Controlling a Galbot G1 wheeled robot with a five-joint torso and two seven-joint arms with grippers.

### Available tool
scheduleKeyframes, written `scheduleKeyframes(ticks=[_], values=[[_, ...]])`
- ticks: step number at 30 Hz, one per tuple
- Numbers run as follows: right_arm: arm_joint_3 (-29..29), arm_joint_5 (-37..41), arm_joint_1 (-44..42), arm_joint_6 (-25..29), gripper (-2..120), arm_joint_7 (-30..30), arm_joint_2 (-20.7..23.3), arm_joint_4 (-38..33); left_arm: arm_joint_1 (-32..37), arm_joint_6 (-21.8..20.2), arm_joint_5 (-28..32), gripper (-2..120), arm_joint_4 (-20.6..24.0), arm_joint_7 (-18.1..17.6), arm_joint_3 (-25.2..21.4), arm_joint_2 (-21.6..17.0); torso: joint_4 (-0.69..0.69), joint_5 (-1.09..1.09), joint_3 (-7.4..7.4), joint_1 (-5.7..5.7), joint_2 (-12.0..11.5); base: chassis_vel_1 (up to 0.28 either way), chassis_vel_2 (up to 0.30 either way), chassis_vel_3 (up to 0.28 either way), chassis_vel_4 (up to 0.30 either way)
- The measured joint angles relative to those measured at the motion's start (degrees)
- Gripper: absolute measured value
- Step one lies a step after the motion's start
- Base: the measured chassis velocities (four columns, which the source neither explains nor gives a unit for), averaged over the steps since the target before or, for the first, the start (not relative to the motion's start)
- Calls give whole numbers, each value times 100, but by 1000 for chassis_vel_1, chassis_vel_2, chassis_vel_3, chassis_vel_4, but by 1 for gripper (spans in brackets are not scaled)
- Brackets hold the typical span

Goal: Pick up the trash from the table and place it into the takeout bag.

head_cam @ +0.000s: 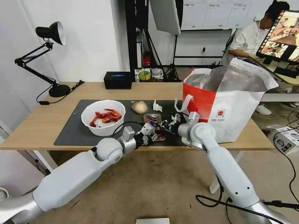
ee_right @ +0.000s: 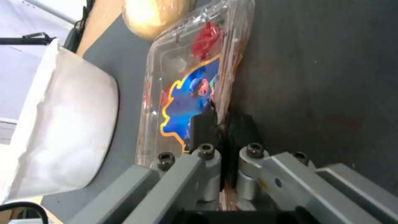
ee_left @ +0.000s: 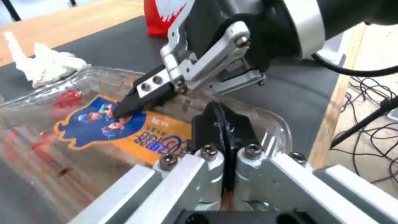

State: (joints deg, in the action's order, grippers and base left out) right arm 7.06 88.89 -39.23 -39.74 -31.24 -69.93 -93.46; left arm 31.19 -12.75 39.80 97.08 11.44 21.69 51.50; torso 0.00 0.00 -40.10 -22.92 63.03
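Trash was my concern: both my grippers had closed on the clear tray [head_cam: 153, 122]. My left gripper [ee_left: 224, 130] pinched its near rim, and my right gripper [ee_right: 222, 124] pinched its side edge, probably so the flimsy tray would not fold. It lay near the mat's [head_cam: 71, 130] front edge, beside the white bowl [head_cam: 103, 117], with the takeout bag [head_cam: 230, 102] at the tabletop's right end.

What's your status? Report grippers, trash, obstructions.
Left gripper and right gripper both shut on clear tray edges, on mat. Takeout bag open at right. Nothing blocking.
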Motion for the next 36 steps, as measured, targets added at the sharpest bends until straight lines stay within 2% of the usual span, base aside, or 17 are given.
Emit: scheduleKeyframes(ticks=[6,13,16,18,20,21,23,25,26,28,30,36], values=[[21,0,19,16,0,9,13,20,108,59,-10,0,60,138,-97,-158,1,0,0,0,0,0,0,0,0],[13,-4,-3,106,0,23,110,-95,445,109,-24,0,286,209,-465,-431,-1,-1,0,0,0,0,0,0,0],[43,-7,-59,134,0,69,126,-165,794,109,33,0,577,238,-888,-630,0,-1,0,0,0,0,0,0,0],[51,-9,-77,138,0,76,126,-186,900,109,50,0,653,242,-1013,-682,-1,0,0,0,0,0,0,0,0],[63,-13,-136,144,0,84,123,-273,1288,139,58,0,852,300,-1388,-815,0,-2,0,0,0,0,0,0,0],[63,-13,-136,144,0,84,123,-273,1288,139,58,0,852,300,-1388,-815,0,-2,0,0,0,0,0,0,0],[70,-17,-177,146,0,86,111,-340,1628,170,49,0,997,329,-1746,-884,-1,0,0,0,0,0,0,0,0],[79,-26,-233,153,0,90,93,-433,2175,190,17,0,1220,345,-2304,-962,1,-1,0,0,0,0,0,0,0],[79,-26,-233,153,0,90,93,-433,2175,190,17,0,1220,345,-2304,-962,1,-1,0,0,0,0,0,0,0],[86,-46,-290,161,0,102,81,-531,2675,267,-59,0,1413,345,-2751,-1041,1,-1,0,0,0,0,0,0,0],[88,-53,-318,163,0,111,77,-582,2847,297,-85,2,1480,345,-2882,-1069,1,0,0,0,0,0,0,0,0],[75,-183,-414,210,0,276,129,-1028,3659,414,-225,27,1763,341,-3606,-1017,0,-1,0,0,0,0,0,0,0]])
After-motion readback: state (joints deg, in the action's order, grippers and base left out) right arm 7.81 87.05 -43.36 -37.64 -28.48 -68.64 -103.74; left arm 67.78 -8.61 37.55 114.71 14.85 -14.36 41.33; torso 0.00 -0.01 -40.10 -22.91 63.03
